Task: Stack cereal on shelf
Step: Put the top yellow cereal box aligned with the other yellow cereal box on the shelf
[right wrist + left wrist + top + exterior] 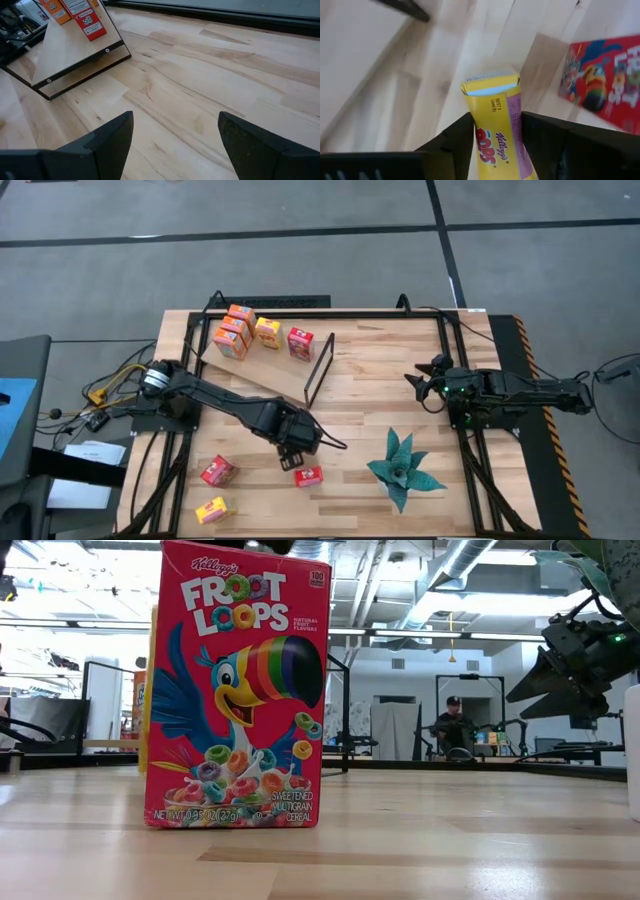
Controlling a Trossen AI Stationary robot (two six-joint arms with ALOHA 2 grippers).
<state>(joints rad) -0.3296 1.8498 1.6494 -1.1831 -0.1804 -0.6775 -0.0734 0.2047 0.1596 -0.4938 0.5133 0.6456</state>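
Cereal is split between two places. Five boxes (pixel 262 334) already stand on the shelf (pixel 285 375), spread along its far side, and three more lie on the table (pixel 370 405) near the front: a red one (pixel 309 476) just at 5 o'clock from the left gripper (pixel 292 448), another red one (pixel 218 471) at about 8 o'clock, and a yellow one (pixel 211 509) beyond that, nearer the front edge.

A ninth, yellow box (pixel 495 125) is clamped between the left gripper's fingers (pixel 560 145); the wrist view shows it jutting straight out past them, long axis in line with the fingers. From that gripper the shelf lies at roughly 11 to 12 o'clock, its black frame (pixel 319 369) the nearest part, so the carry probably has to clear or go round that frame to reach bare board.

The left arm is much the nearer one. The right gripper (pixel 428 386) waits well apart at about 2 o'clock, fingers spread wide and holding nothing.
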